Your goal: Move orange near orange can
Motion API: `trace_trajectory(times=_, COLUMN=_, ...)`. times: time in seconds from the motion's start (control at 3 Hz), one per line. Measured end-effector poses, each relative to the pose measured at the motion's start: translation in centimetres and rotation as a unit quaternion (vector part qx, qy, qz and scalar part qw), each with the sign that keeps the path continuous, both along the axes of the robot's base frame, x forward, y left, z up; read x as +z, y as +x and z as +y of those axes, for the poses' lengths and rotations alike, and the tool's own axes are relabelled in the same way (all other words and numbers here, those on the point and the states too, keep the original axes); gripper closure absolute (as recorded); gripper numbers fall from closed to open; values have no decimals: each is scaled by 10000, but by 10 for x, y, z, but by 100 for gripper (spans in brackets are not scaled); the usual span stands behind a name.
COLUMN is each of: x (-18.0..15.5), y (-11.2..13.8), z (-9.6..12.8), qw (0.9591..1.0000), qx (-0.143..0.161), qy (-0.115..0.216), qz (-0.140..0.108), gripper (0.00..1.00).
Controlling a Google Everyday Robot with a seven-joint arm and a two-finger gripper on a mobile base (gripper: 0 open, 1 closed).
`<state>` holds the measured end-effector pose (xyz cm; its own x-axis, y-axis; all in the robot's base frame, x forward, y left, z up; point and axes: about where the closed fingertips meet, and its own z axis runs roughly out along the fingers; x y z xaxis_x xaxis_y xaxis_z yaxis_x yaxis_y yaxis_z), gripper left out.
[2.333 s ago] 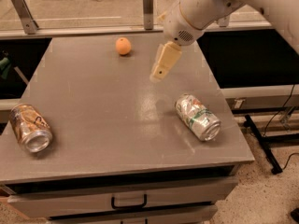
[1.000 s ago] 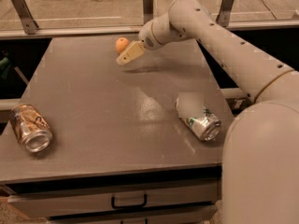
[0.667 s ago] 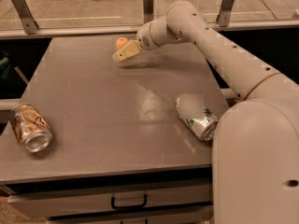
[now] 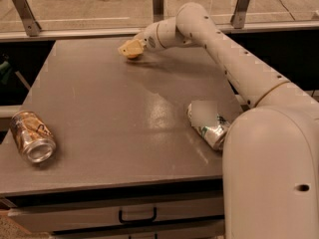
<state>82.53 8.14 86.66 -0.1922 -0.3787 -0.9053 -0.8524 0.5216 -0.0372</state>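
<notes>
My gripper (image 4: pixel 130 49) is at the far middle of the grey table (image 4: pixel 114 108), low over the surface. It covers the orange, which is hidden from this view. The orange can (image 4: pixel 32 136), brownish-orange and gold with a silver top, lies on its side at the front left of the table. It is far from the gripper, and its open end faces the front edge.
A silver-white can with green markings (image 4: pixel 209 125) lies on its side at the right of the table, close to my arm's body. A railing with metal posts (image 4: pixel 158 1) runs behind the table. A drawer with a handle (image 4: pixel 137 215) sits below the front edge.
My gripper has moved from above the table's middle to the far side and come down over the orange, which showed beside it earlier and is now covered. Both cans have not moved.
</notes>
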Motion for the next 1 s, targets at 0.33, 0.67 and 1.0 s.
trace_trajectory(times=0.33, x=-1, y=-11, z=10, qw=9998, qx=192, qy=-46, qz=15, gripper=64)
trace_trajectory(times=0.67, x=6, y=-28, z=20, qw=9983, qx=573, qy=-52, qz=-41, gripper=87)
trace_trajectory(times=1.0, x=56, y=-63, z=38, qw=9895, qx=1363, qy=61, qz=-486, gripper=100)
